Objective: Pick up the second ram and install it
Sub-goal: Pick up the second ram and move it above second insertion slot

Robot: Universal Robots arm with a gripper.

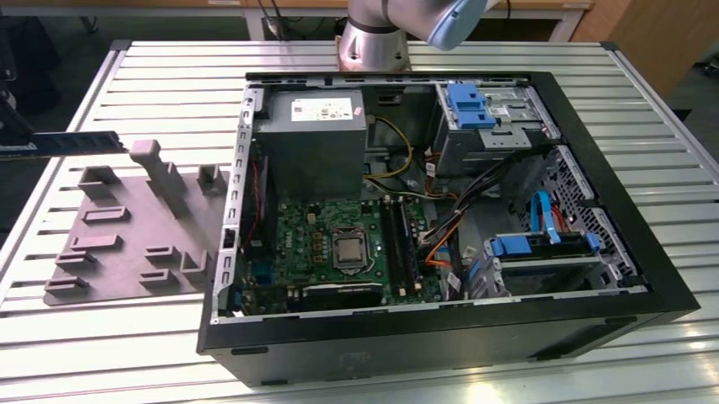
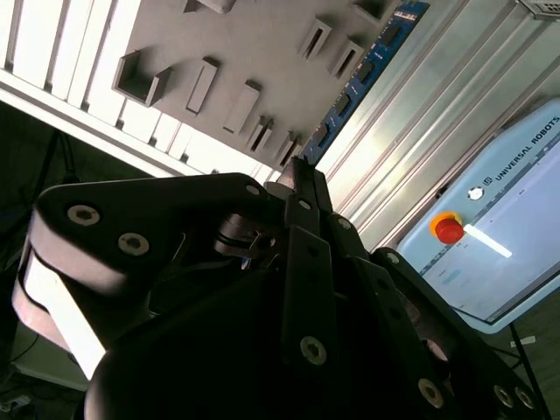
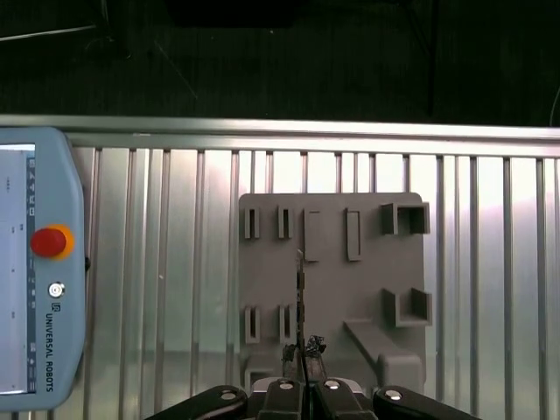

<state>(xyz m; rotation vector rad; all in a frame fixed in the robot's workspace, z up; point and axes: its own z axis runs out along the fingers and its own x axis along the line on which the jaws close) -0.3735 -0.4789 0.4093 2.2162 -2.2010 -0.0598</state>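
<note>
Exterior view shows the second ram (image 1: pixel 81 141), a long, thin, dark blue-green memory stick, held level in the air above the grey moulded fixture plate with upright posts (image 1: pixel 118 227). It is well apart from the open black computer tower (image 1: pixel 450 337) on the exterior view's right. The arm's black gripper (image 3: pixel 304 357) is clamped on one end of the stick, which juts out past the fingertips. In the first wrist view the stick appears edge-on, as a thin dark line over the plate. The second wrist view shows its blue face and a row of black chips running away from the fingers over the ribbed aluminium table (image 2: pixel 411 131). The end-on hold looks like the weak point. A long board in a narrow grip could twist or slip, and a tilted stick would likely miss the long black motherboard slots (image 1: pixel 399 236) or jam at their latches. The tallest post stands near the free end and could catch a low edge.
</note>
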